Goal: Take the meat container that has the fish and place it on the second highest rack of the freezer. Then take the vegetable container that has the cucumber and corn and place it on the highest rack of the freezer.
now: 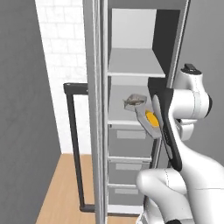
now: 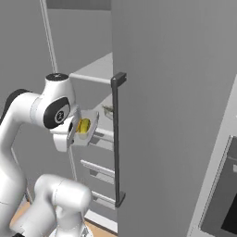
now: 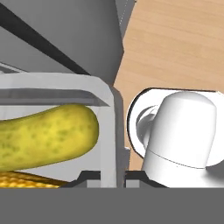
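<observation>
1. The freezer [image 1: 131,26] stands open, with bare shelves above and drawers [image 1: 127,138] below. The fish container [image 1: 134,101] already sits on the second highest rack [image 1: 118,120], toward its near edge.
2. The vegetable container [image 1: 148,120] hangs in the air just in front of that rack, to the right of the fish container and roughly level. In the hand view the cucumber [image 3: 48,135] and the corn [image 3: 22,179] lie on its floor.
3. The jaws are pinched nearly together on the container's thin rim, so the gripper [image 3: 113,177] holds it by one edge.
4. The highest rack [image 1: 135,65] is above the container; by my judgement the lift and placing remain.
5. Risks: if the container tips, the cucumber or corn may slide out. An edge grip may let the container swing or slip. Rising close to the shelves, it may catch the upper rack's front edge or knock the fish container.
</observation>
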